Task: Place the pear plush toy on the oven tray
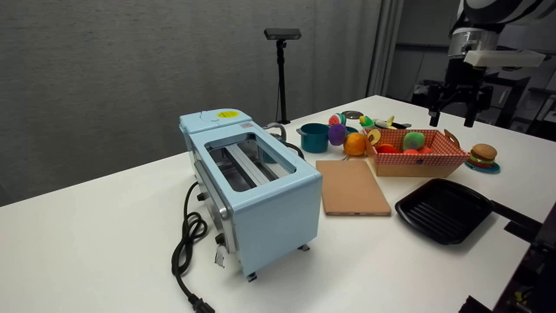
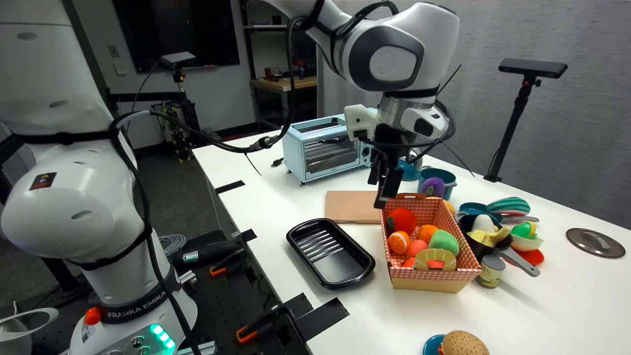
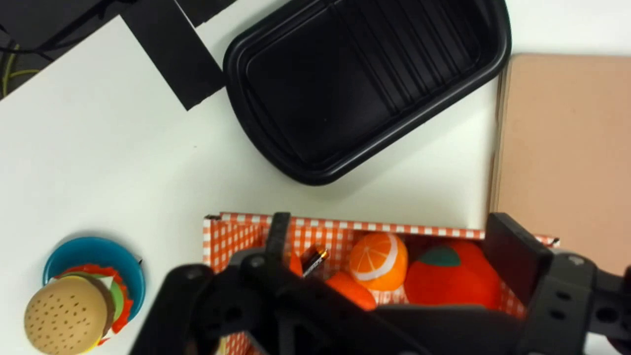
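Gripper [image 1: 451, 119] points down above the checked basket [image 2: 429, 285], jaws spread wide. The pear plush toy [image 2: 444, 242] (bright green) lies inside among toy fruit [image 2: 427, 232]; the oven tray [image 2: 340, 266] sits nearby.

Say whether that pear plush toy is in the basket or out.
In: both exterior views show the pear plush toy inside the checked basket.

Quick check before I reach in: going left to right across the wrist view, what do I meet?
Toy burger, black strip, oven tray, light-brown board. Left out: the checked basket, lower in the picture, spans much the same width as the oven tray.
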Controlling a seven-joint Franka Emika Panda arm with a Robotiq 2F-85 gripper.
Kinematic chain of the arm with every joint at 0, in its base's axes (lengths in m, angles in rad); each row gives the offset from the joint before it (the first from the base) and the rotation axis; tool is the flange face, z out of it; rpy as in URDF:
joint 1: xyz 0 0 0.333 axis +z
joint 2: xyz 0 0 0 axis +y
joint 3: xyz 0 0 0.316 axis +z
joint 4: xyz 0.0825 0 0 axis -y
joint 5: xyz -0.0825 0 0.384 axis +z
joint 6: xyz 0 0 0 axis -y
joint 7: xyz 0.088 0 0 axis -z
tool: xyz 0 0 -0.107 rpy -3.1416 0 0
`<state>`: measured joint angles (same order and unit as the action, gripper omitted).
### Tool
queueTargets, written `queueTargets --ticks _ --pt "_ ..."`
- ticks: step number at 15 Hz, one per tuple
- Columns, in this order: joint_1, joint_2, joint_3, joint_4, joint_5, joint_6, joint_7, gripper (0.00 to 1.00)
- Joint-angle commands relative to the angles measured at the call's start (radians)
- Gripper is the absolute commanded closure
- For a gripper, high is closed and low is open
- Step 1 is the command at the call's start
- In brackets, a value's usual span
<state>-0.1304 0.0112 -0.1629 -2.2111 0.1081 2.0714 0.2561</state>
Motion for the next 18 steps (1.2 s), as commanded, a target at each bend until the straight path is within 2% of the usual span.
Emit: queueTargets --ticks 1,8,18 --pt "-0.042 0.083 -0.030 0.109 0.008 -0.029 -0.014 0.00" --pt "-0.079 0.269 -0.061 0.277 -0.005 -0.053 -0.007 0.00" --pt "-0.051 0.483 -0.018 0.620 -0.010 -0.208 0.008 0.00"
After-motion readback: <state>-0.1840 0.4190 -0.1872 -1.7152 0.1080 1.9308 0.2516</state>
